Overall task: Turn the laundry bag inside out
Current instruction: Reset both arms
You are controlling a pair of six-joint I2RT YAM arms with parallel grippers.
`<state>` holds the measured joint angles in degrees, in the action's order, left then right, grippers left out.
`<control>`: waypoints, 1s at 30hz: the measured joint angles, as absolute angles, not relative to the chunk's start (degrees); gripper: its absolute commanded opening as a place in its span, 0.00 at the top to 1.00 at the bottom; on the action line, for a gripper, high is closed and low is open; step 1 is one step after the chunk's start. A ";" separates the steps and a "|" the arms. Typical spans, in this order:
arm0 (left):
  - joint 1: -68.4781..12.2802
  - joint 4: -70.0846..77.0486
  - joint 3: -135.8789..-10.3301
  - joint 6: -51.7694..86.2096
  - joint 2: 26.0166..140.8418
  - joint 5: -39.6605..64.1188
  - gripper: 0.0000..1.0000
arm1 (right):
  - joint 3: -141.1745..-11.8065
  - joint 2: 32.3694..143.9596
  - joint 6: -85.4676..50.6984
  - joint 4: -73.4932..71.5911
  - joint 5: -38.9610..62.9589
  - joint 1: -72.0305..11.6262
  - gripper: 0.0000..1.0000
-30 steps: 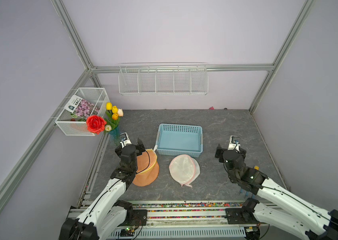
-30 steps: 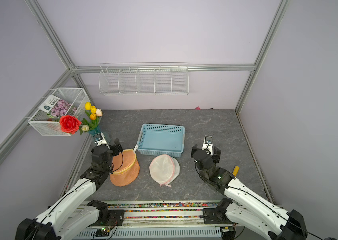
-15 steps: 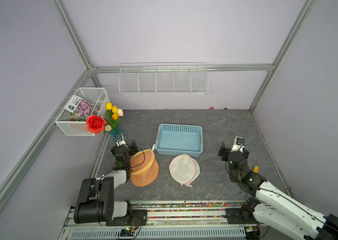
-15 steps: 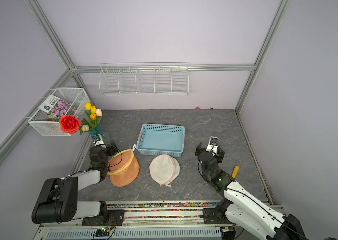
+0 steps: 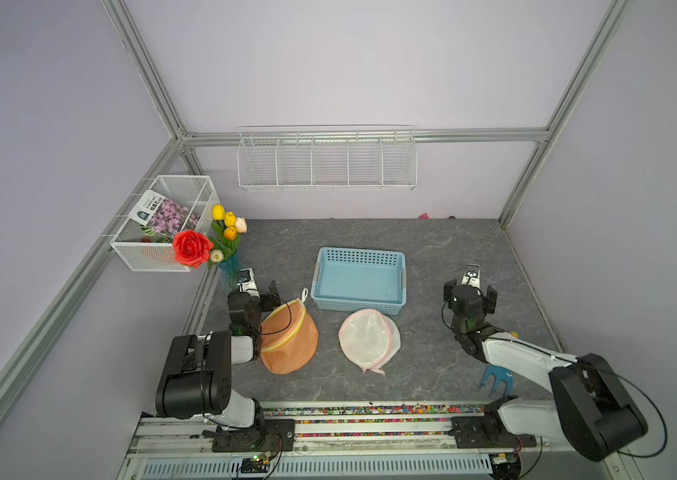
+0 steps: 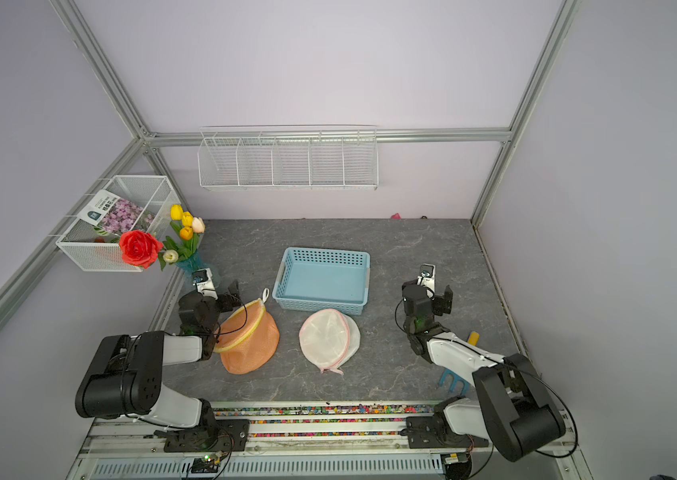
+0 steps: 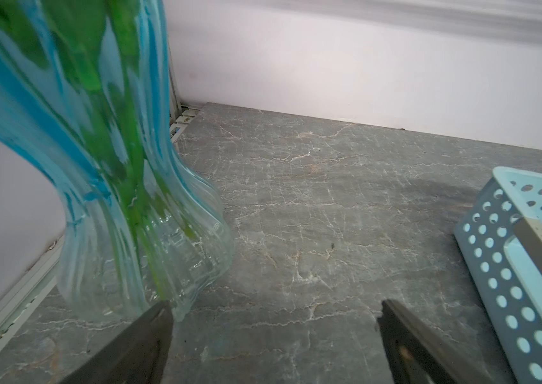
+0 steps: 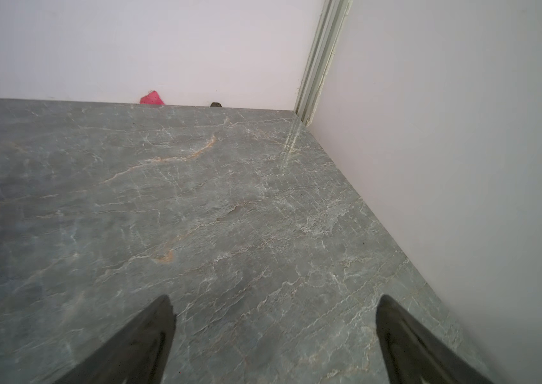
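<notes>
Tulips, yellow, orange and pale, stand in a ribbed blue-tinted glass vase (image 5: 229, 266) at the left edge of the grey marbled counter (image 5: 432, 249). Just beside the vase the left tool (image 5: 259, 291) hangs low, its jaws spread wide. The left wrist view shows only bare counter between its dark fingertips (image 7: 149, 332), with the vase's base close to one of them.

The orange mesh laundry bag (image 5: 291, 340), trimmed in yellow, lies on the near side of this tool, its open rim tilted up against the arm's wrist. Whether they touch cannot be told. The jaws point away from the bag.

Further right sits a light blue perforated plastic basket (image 5: 359, 254). Right in front of it the white mesh laundry bag (image 5: 368, 338), edged in pink, lies flattened close to the basket's front wall.

Well apart to the right, the right tool (image 5: 470, 291) hangs over bare counter facing the back wall, its jaws also wide apart and empty. Both bags lie to its left, neither near it. A small blue plastic rake (image 5: 496, 379) lies beside that arm.
</notes>
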<state>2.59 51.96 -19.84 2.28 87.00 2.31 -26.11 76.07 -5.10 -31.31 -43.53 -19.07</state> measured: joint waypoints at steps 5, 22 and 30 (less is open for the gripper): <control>3.01 51.96 -19.84 2.28 87.00 3.18 0.00 | -28.73 76.14 -3.66 -28.40 -41.87 -16.73 0.03; 3.75 51.99 -19.84 2.46 87.00 4.75 0.00 | -20.71 76.79 -4.43 -38.20 -22.06 -5.80 0.03; 4.08 51.99 -19.84 2.48 87.00 5.50 0.00 | -17.91 74.54 -6.22 -41.74 -14.70 -1.89 0.03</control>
